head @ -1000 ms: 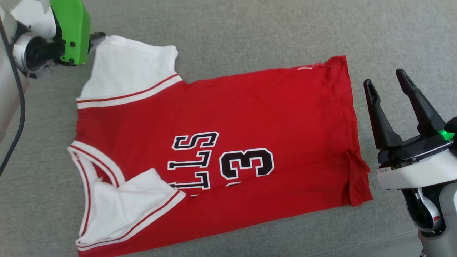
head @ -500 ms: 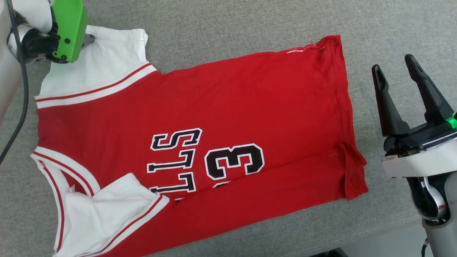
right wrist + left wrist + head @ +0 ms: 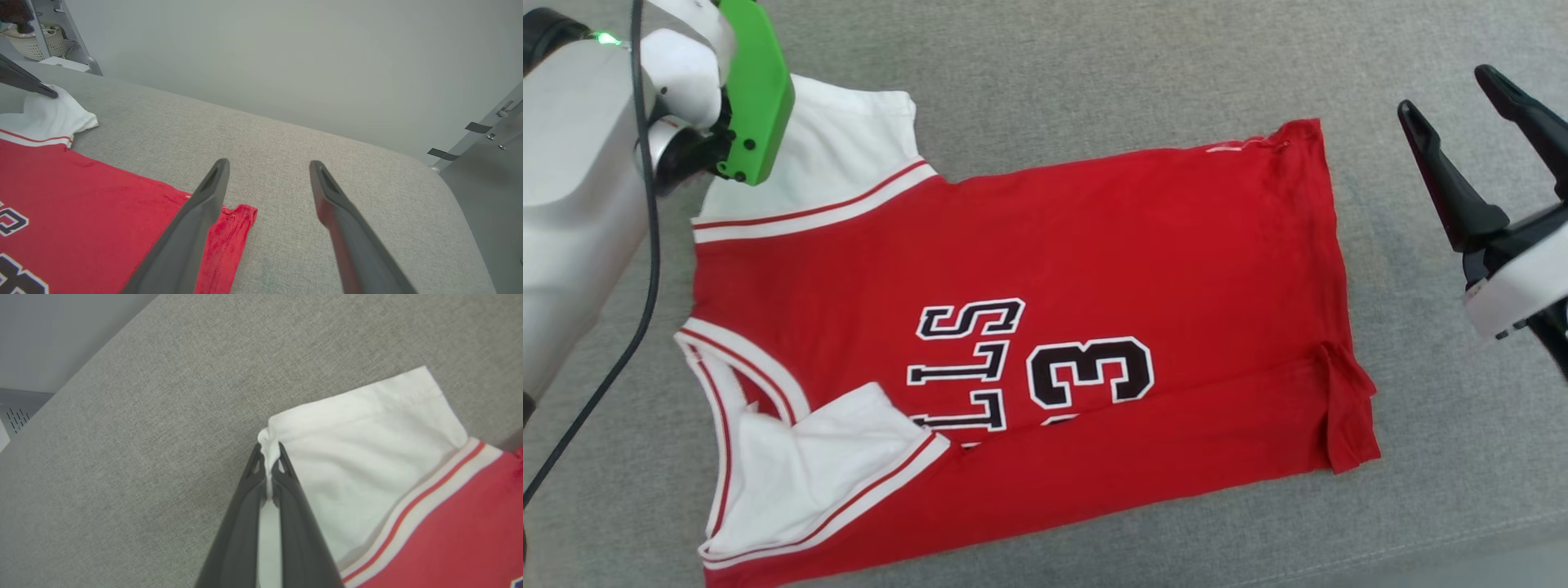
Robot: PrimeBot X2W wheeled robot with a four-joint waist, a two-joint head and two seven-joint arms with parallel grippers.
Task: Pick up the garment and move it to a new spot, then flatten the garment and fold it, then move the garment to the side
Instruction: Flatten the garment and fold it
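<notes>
I had the garment (image 3: 1094, 269) lying flat across the middle of the head view, on a desk (image 3: 1094, 65) covered in grey woven cloth; its collar pointed to the frame's left and its hem to the right, so the black lettering and the 3 read sideways. One white sleeve (image 3: 841, 155) spread toward the upper left; the other sleeve (image 3: 825, 474) lay folded in over the red chest at the lower left; a hem corner (image 3: 1343, 408) was turned over at the lower right.

In the left wrist view my left hand (image 3: 269, 457) was clenched on the outer corner of the upper sleeve, a ridge of white cloth nipped between its fingertips; in the head view a green housing (image 3: 756, 90) and a black cable (image 3: 645, 245) at the upper left covered that grip. My right hand (image 3: 1447, 90) stood released at the upper right edge, fingers spread, over bare desk just beside the hem and touching no cloth.

The right wrist view showed the desk's far edge rounding off at the right, a plain pale wall (image 3: 265, 61) behind it, grey floor (image 3: 490, 183) at the right, and a woven basket (image 3: 28, 41) by a grey metal frame (image 3: 77, 45) in the upper left corner.
</notes>
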